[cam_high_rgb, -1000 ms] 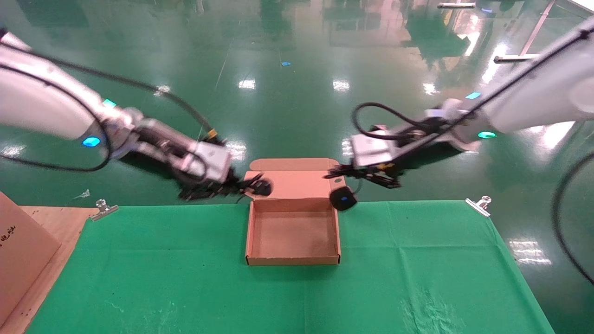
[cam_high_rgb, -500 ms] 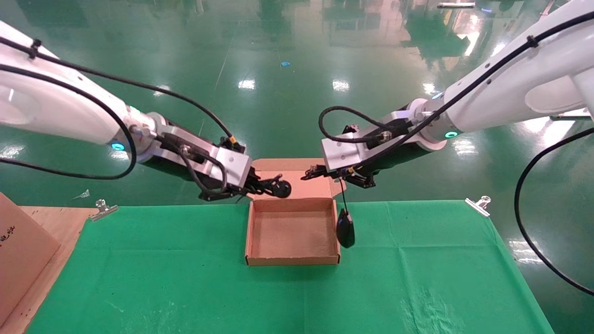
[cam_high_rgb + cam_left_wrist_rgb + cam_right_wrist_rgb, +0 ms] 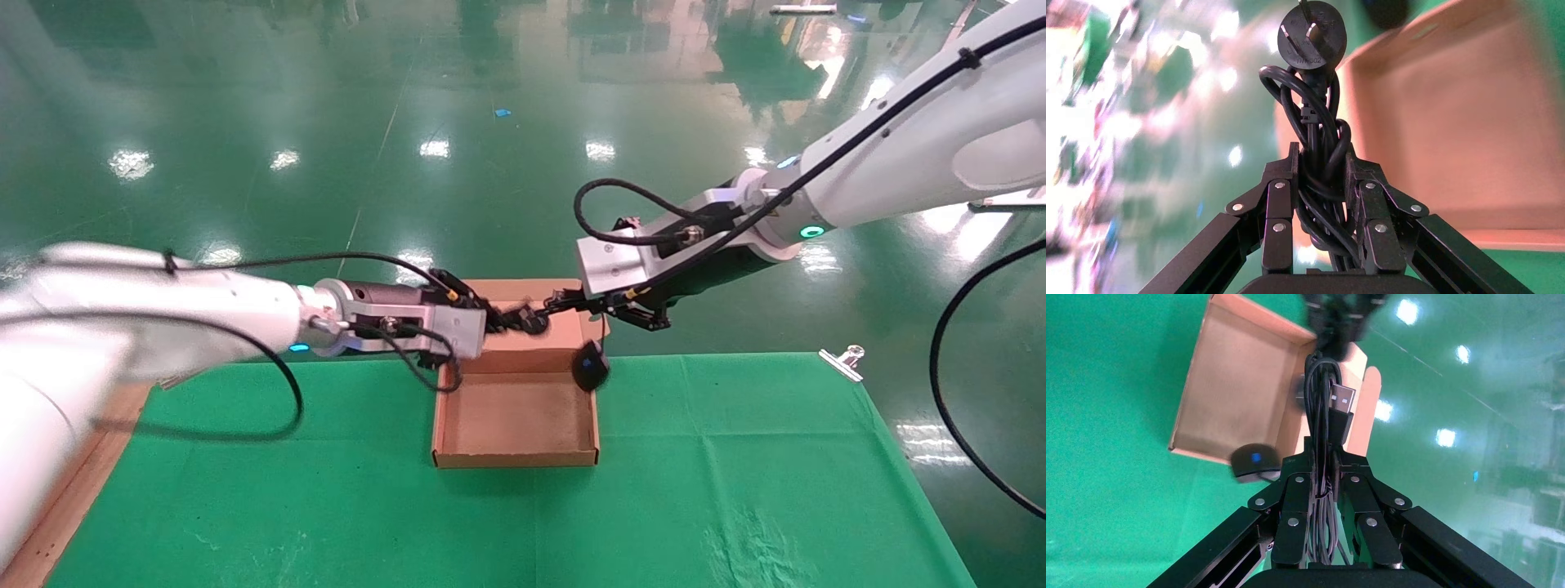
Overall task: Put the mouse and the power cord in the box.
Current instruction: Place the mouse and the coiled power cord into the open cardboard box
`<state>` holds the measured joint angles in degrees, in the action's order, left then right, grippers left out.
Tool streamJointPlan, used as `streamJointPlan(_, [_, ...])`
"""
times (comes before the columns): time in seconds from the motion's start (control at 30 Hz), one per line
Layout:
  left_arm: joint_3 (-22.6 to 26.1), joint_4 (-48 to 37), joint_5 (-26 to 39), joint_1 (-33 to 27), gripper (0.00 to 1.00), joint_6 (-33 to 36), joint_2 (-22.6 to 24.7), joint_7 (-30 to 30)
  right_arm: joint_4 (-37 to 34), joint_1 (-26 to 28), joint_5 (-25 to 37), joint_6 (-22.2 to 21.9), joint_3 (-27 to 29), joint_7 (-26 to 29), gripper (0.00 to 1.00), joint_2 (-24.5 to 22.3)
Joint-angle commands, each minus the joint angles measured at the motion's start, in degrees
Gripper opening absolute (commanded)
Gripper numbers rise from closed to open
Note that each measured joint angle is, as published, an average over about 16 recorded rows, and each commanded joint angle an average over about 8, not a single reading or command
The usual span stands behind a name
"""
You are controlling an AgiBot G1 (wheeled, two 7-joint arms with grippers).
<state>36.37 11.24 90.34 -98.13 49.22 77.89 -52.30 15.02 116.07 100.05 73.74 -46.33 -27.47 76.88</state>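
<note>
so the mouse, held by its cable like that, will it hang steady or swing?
Likely swings: the mouse dangles below the right hand, which grips only its bundled cable. The thin cable looks floppy, so it may land off-target at the box wall.

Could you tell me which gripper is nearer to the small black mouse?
Right. The right gripper holds its cable just above the small black mouse; the left gripper is across the box's lid.

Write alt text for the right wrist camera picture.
The right hand is shut on the mouse's bundled cable with its USB plug, while the mouse hangs at the corner of the open box on the green cloth.
</note>
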Motion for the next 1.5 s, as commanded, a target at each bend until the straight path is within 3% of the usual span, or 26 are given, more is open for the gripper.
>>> streamJointPlan(0.03, [-1.2,0.3,-1.6,2.4,0.0,-6.4,0.5,-0.7,-0.4,0.2,-0.3,0.2,-0.2,-0.5,0.0,-0.2])
streamJointPlan(0.3, [4.9,8.8,-5.3,11.3,0.0,-14.3,0.9,0.7,-3.8,-0.7,-0.9,0.5,-0.2,-3.8,0.0,-0.9])
streamJointPlan(0.57, [14.4,11.4,-5.9,14.0,0.97,-18.1,0.7,5.1,-6.8,-1.2,-1.2,0.1,-0.2,-6.3,0.0,-1.0])
streamJointPlan(0.6, [15.3,11.5,-6.1,13.9,1.0,-18.3,0.7,5.7,-7.0,-1.2,-1.3,0.0,-0.2,-6.5,0.0,-1.0])
streamJointPlan(1.1, [24.6,13.2,-10.7,12.4,1.0,-20.9,0.5,10.9,-8.4,-1.2,-2.1,-0.6,0.0,-7.6,0.0,0.2])
streamJointPlan(1.37, [24.3,10.1,-16.2,9.3,1.0,-18.5,-1.0,11.9,-3.2,-1.5,-2.7,-1.5,-0.9,-4.9,0.0,1.2])
streamJointPlan(1.5, [22.3,8.5,-19.8,7.9,1.0,-12.9,-4.3,11.4,1.9,-3.5,-3.1,-3.5,-2.8,-1.9,0.0,1.6])
